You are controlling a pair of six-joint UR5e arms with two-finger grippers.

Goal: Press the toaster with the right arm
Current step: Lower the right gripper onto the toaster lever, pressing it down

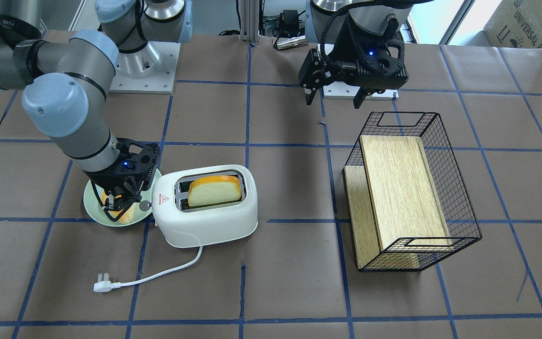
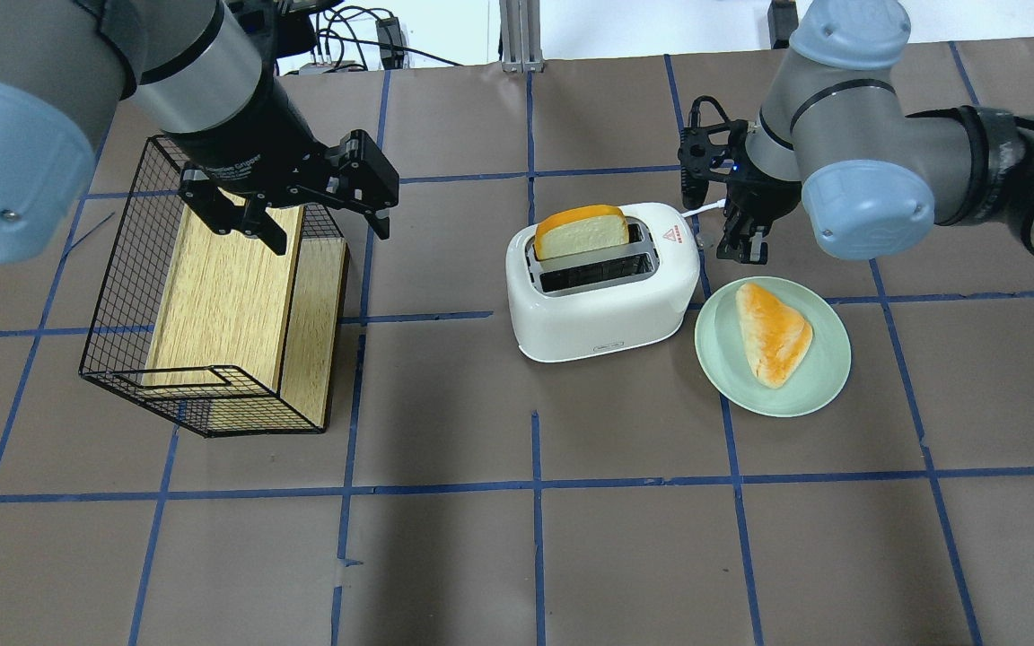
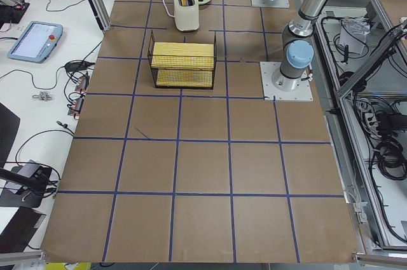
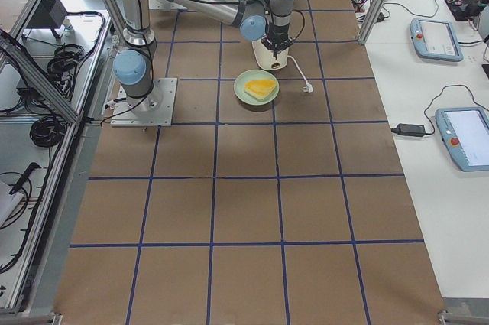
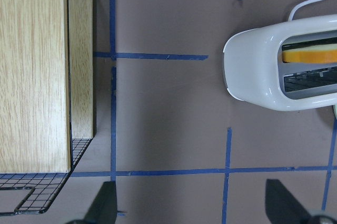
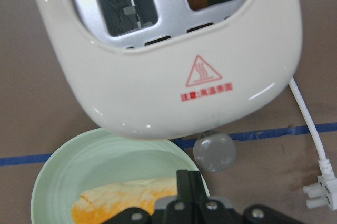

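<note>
White glossy plastic: toaster (image 2: pixel 602 301) sits mid-table, long side toward the robot, labelled end facing the plate (image 2: pixel 723 377).

Handling (judged):
- Hollow shell, probably light. The smooth body looks likely to slide on the table (image 2: pixel 571 538) if pushed sideways.
- No grasp should be needed. The contact point is the small silver knob (image 6: pixel 214 152) low on the labelled end, between the toaster and the plate rim.
- Press straight down on the knob top. It is small and rounded, so an off-centre tip may slip off.
- Cord (image 1: pixel 158 275) lies loose on the far side with its plug (image 1: pixel 104 284) free. It should not hamper the press.

Hands:
- Right gripper (image 2: pixel 744 249): fingers together and holding nothing. It hangs at the labelled end over the plate edge, with the knob just ahead of the tips in the wrist view. I cannot tell if it touches the knob.
- Left gripper (image 2: pixel 319 224): fingers wide apart and holding nothing, above bare table, well apart from the toaster.

Count:
- Toaster 1, with 2 slots: one holds a slice (image 2: pixel 580 235), one is bare.
- Knob 1, cord 1, plug 1.
- Plate 1, carrying 1 bread piece (image 2: pixel 773 332).
- Wire basket 1, with wood boards inside.
</note>
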